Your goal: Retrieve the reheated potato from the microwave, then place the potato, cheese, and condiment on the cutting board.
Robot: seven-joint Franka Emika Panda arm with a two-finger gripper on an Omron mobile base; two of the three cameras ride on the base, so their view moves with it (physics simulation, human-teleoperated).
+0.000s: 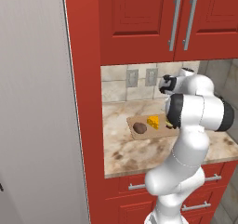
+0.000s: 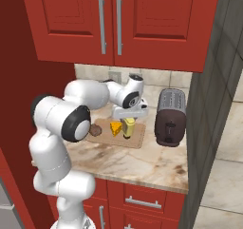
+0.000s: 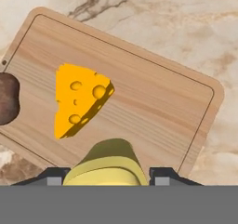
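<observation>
the pincer (image 2: pixel 128 123) is pinching the condiment (image 2: pixel 128 128) upright over the cutting board (image 3: pixel 153 107), beside the cheese (image 3: pixel 76 100) and potato (image 1: pixel 140 128), likely to set it down there.

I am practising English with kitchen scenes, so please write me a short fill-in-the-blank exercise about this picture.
1. The potato and the cheese lie on the cutting ____.
2. The gripper is closed on the yellow ____.
3. On the counter, right of the board, stands a ____.

Missing words: board; condiment; toaster
</observation>
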